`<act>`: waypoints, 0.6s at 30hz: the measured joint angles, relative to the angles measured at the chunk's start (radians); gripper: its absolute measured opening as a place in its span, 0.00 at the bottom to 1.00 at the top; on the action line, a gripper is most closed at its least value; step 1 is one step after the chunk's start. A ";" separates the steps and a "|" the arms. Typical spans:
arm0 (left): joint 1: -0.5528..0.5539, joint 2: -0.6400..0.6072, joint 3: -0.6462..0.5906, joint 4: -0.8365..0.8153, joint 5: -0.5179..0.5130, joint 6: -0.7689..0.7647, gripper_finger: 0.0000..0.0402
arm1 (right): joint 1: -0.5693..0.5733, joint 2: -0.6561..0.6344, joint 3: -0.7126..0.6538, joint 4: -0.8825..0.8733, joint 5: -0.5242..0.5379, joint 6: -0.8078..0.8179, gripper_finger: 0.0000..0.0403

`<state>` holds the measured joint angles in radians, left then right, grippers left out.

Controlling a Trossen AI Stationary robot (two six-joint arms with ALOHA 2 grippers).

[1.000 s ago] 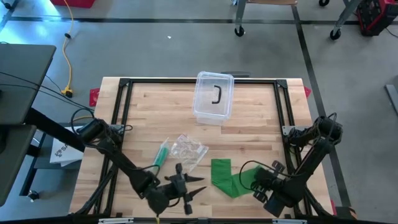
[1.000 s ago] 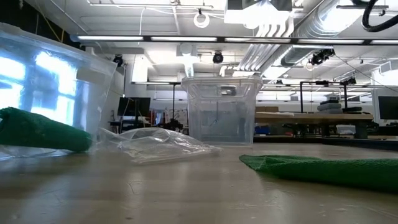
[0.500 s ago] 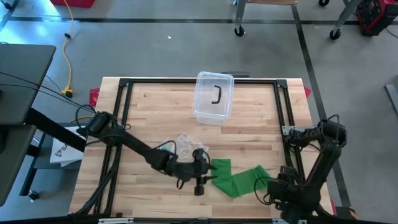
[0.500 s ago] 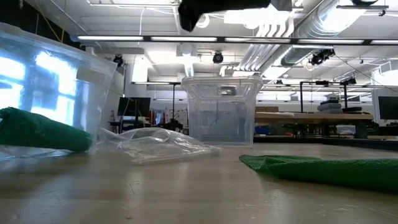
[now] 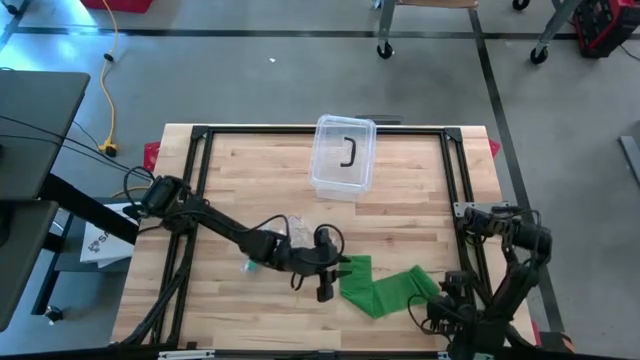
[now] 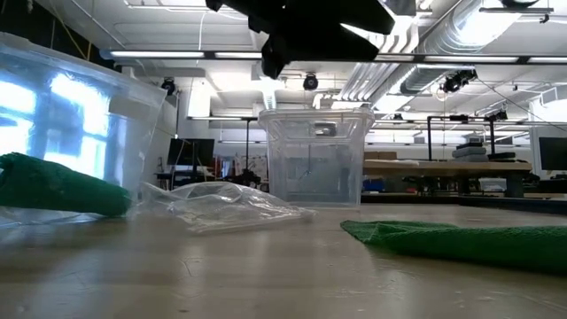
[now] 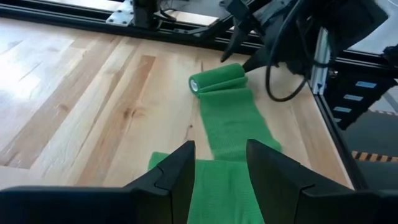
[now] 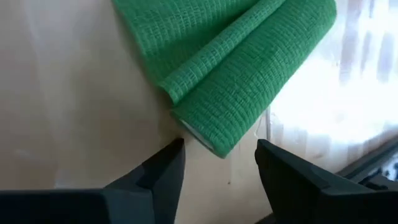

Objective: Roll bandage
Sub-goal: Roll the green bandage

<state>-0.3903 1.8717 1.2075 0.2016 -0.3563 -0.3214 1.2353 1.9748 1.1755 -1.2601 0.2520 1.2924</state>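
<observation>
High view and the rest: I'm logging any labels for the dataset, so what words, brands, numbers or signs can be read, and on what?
White box beside the table's left edge: dark print, too small to read.
Green bandage, clear container, plastic bag: no text visible.
Nothing else is legible.

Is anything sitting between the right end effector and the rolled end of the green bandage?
Nothing visible. The right end effector is open just short of the bandage roll, with only bare table between its fingers and the roll.
</observation>
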 joint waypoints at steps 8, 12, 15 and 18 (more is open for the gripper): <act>-0.012 0.000 0.000 0.006 -0.001 -0.001 0.34 | -0.004 0.038 0.040 -0.059 0.025 0.049 0.48; -0.012 0.000 0.000 0.008 -0.003 -0.015 0.34 | -0.004 0.038 0.053 -0.071 0.094 0.054 0.48; -0.012 0.000 0.000 0.009 -0.004 -0.018 0.34 | -0.002 0.038 0.052 -0.077 0.118 0.052 0.45; -0.014 0.000 0.000 0.011 -0.005 -0.017 0.34 | -0.003 0.038 0.052 -0.077 0.142 0.067 0.38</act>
<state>-0.4042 1.8717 1.2076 0.2122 -0.3611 -0.3386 1.2326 2.0129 1.2274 -1.3372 0.3945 1.3594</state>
